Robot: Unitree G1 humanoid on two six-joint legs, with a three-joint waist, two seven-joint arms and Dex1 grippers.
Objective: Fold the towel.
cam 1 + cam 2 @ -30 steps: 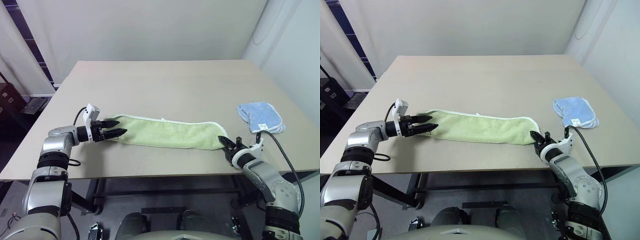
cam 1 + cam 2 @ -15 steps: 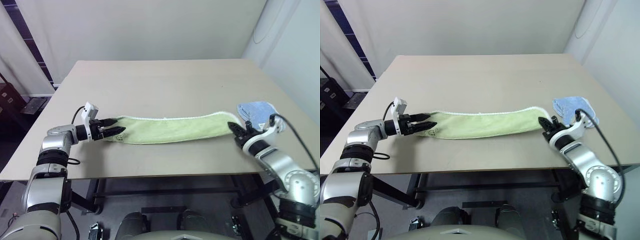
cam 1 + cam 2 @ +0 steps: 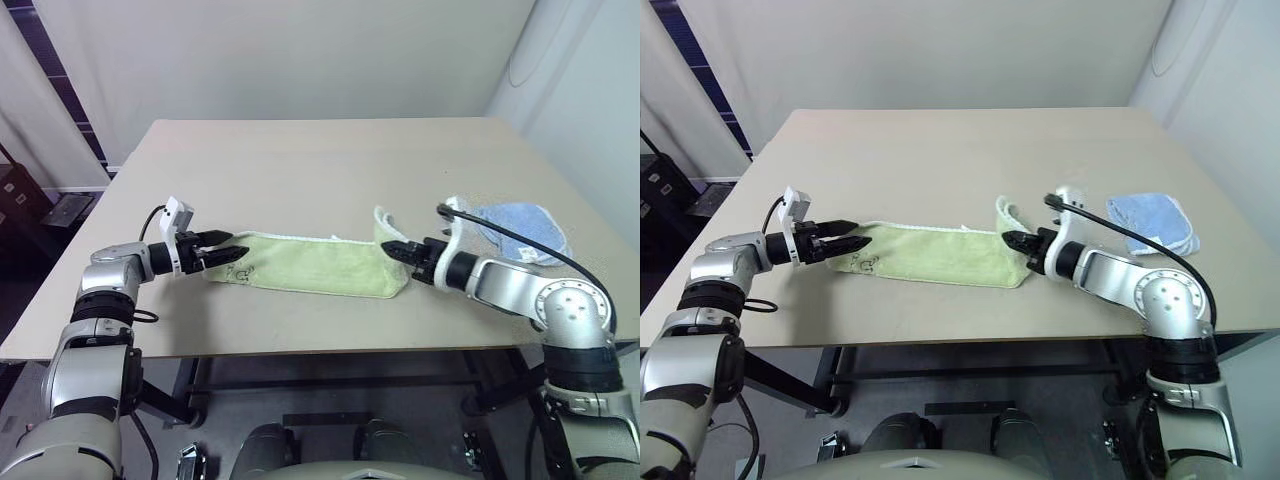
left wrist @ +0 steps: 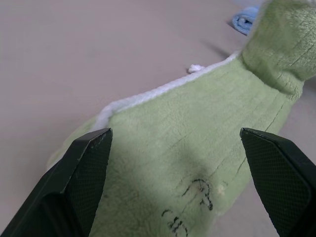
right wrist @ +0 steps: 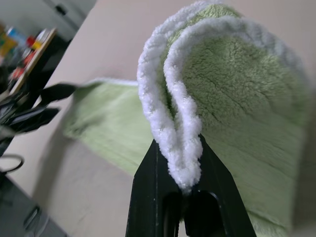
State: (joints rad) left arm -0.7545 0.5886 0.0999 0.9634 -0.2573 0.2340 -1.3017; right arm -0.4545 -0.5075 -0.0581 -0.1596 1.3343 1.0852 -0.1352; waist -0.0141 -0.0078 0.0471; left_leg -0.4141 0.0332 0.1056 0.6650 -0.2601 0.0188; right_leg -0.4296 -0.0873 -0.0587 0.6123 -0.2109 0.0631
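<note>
Half a fold, at best, is in place. The long light-green terry towel with thin white edging (image 3: pixel 320 265) lies lengthwise along the near part of the beige counter (image 3: pixel 320 165). Its right end is raised off the counter and curled back toward the middle, pinched in the right end effector (image 3: pixel 1008 240), whose black fingers are closed tight on the doubled white hem, as the right wrist view shows. The raised end stands above the towel's right-hand portion and has not been laid down.

The left end, carrying the small dark line drawing (image 4: pixel 195 197), lies flat. The left end effector (image 3: pixel 228 248) hovers at that end with its fingers spread wide, straddling the cloth and gripping nothing.

The small light-blue cloth (image 3: pixel 520 228) sits well apart at the right side of the counter, uninvolved.

Judgement: still outstanding are carrying the held end across to the left end, setting it down with edges aligned, releasing, and possibly a further fold.
</note>
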